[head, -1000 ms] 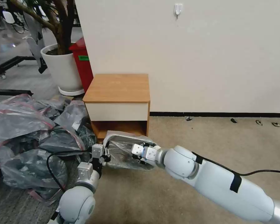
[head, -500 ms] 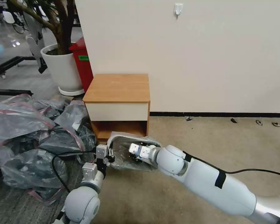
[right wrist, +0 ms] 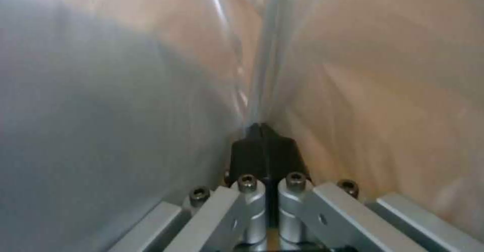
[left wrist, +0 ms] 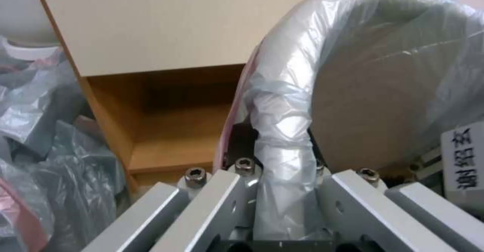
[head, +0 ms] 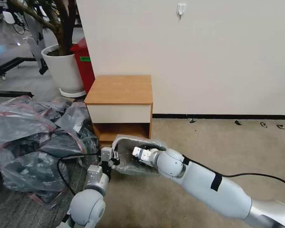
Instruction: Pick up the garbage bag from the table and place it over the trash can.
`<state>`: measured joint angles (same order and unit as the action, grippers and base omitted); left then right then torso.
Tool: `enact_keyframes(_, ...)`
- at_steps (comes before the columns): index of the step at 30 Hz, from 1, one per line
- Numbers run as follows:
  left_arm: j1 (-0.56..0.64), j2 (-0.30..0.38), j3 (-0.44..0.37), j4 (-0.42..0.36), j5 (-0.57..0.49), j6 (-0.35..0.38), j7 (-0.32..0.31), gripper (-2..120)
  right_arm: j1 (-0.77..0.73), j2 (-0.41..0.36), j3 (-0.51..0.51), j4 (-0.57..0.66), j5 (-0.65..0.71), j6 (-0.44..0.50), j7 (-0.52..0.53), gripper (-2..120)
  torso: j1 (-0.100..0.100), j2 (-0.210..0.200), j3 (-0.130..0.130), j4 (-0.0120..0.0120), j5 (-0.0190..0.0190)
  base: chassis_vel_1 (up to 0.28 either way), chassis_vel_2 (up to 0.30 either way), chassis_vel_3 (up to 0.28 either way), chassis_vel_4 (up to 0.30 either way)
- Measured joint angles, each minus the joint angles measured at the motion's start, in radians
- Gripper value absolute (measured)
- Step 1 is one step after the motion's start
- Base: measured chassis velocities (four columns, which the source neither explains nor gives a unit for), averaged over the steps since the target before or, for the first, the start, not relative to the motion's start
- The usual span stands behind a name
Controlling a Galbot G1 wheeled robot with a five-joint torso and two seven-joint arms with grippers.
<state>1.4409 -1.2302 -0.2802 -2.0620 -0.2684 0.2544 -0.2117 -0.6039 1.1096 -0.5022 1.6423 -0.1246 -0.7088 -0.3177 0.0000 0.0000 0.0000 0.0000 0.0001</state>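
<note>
Both arms reached low toward the floor in front of the table (head: 118, 89), where the garbage bag (head: 129, 156) hung stretched over the trash can (left wrist: 363, 104) — at about 6 o'clock from the cabinet's open shelf. The left gripper (head: 112, 157) pinched the bag's bunched rim at its 9 o'clock edge. The right gripper (head: 138, 157), forearm angled in from 4 o'clock, was clamped on a plastic fold — inside the bag.
</note>
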Motion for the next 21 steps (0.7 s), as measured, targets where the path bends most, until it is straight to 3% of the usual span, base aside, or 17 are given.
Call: enact_keyframes(21,0.012,-0.001,-0.001,-0.006,-0.005,0.002,0.000,2,-0.015,0.006,0.014,-0.029,-0.011,0.001,0.013,0,0.000,0.000,0.000,0.0000,0.0000,0.000,0.000,0.000,0.000)
